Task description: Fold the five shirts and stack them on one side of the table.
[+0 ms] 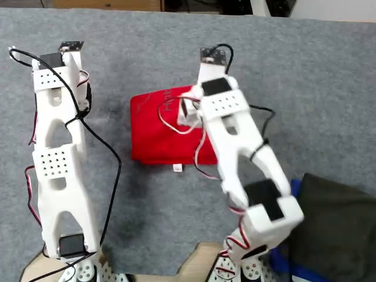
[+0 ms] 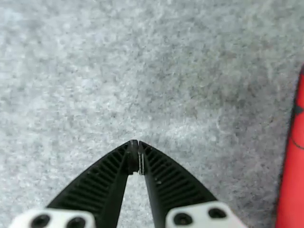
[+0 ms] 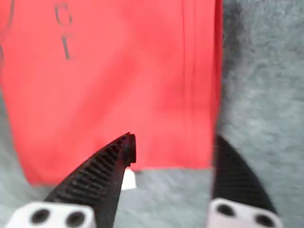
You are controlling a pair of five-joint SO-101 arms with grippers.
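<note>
The right claw [image 3: 175, 148] is apart over the folded red cloth shirt [image 1: 154, 136], the left claw [image 2: 135, 159] is together, so I think the shirt needs pinching and moving aside.

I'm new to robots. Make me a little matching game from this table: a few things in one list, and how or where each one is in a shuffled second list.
Things
1. red shirt
2. dark shirt
3. left gripper
4. right gripper

States
A. open, over a shirt's edge
B. lying at a corner of the grey cover
C. folded, in the middle
D. shut, over bare grey cover

Pairs: 1-C, 2-B, 3-D, 4-A
</note>
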